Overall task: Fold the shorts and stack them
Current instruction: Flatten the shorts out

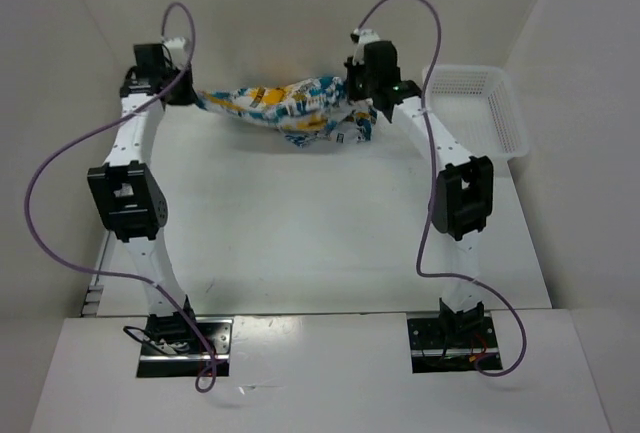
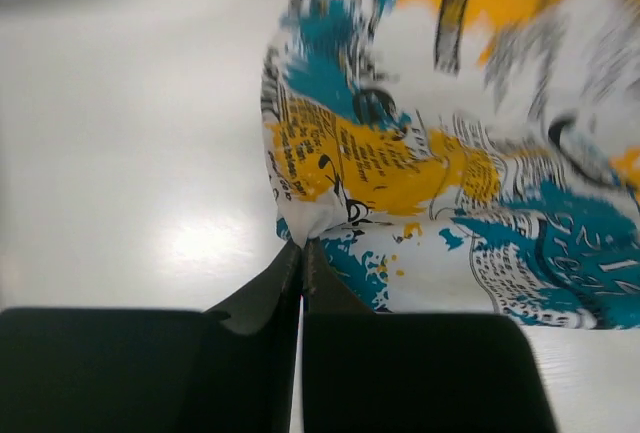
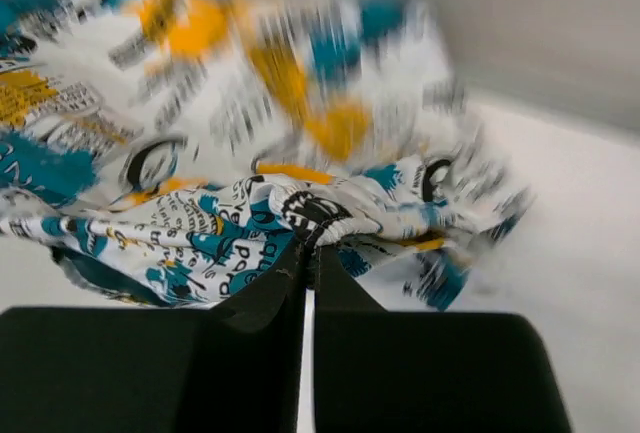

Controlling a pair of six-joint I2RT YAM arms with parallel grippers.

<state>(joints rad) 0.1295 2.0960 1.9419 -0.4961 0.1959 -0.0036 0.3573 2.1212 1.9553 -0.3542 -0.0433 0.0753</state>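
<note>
Left gripper (image 2: 302,253): fingers pressed together, nipping an edge of the shorts (image 2: 420,153) right at the tips. The cloth fans up and to the right from the pinch.
Right gripper (image 3: 308,243): clamped on a bunched ridge of the same print. The fabric spreads left and above the tips, and its far part is blurred.
Shorts, position: strung between your two grippers along the far edge of the counter (image 1: 300,223), roughly midway between the far corners.
Shorts, shape: twisted into a loose band that sags in the middle, with a clump hanging below the right-hand end. You cannot tell from above whether that clump touches the counter.
Shorts vs grippers: one end in each, left end at the left tips and right end at the right tips, with some slack hanging outside the right grip.
Progress (judged): early. No flat spread, no crease, no stack visible.
Left to do (judged): lay the shorts flat, fold them, then stack.
Basket (image 1: 505,123): at the far right corner, beside the right arm, apart from the shorts.
</note>
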